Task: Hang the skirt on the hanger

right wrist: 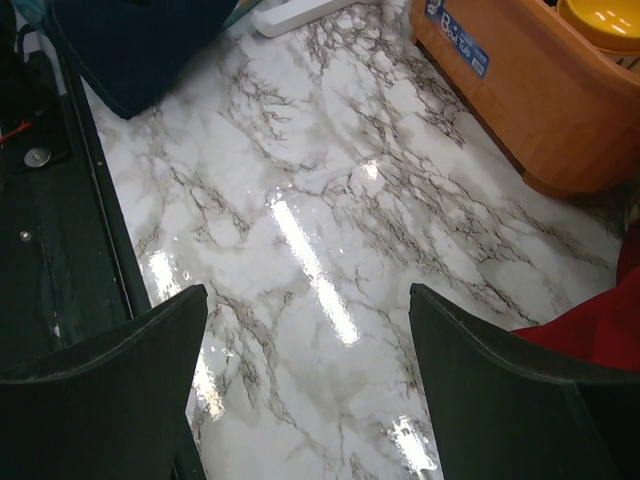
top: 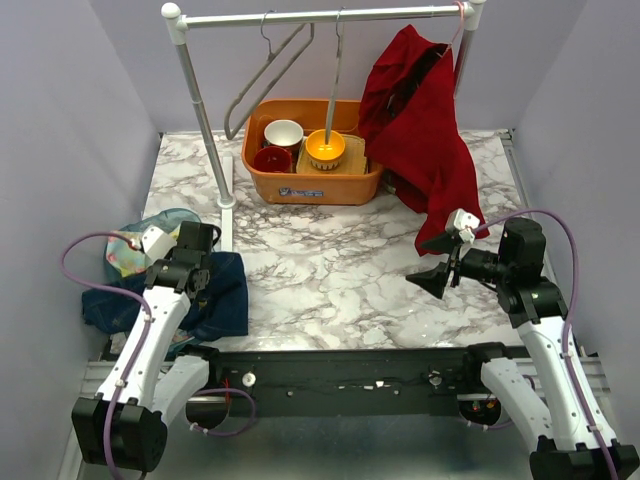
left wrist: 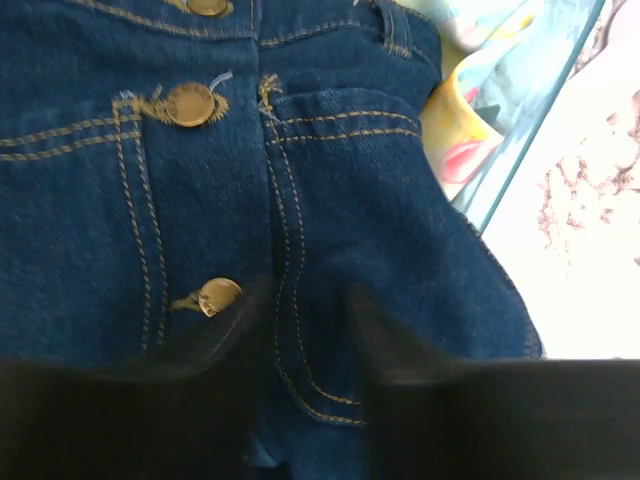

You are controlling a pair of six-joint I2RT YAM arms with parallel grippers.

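Skirt (top: 222, 290): dark blue denim, orange-tan stitching, round brass buttons (left wrist: 190, 103) down the front. It lies crumpled at the left edge of the surface (top: 330, 265), partly on top of a pale floral cloth (top: 130, 250). Not on the hanger.

Left tool (left wrist: 307, 300) is right over the skirt with its black fingers a little apart. A flat stitched seam shows in the gap and nothing is pinched.

Right tool (right wrist: 305, 300) has its wedge-shaped fingers wide apart, holding nothing, over bare glossy white marble with grey veins.

Hanger (top: 272, 72): thin grey wire, triangular, hooked on the white tube rail (top: 320, 15) at the back, well apart from the skirt.

A red soft garment (top: 425, 130) is draped off the right end of the rail, its hem near the right tool.

An orange plastic tub (top: 312, 182) with rounded corners sits under the rail and holds round bowls in red, white and yellow.
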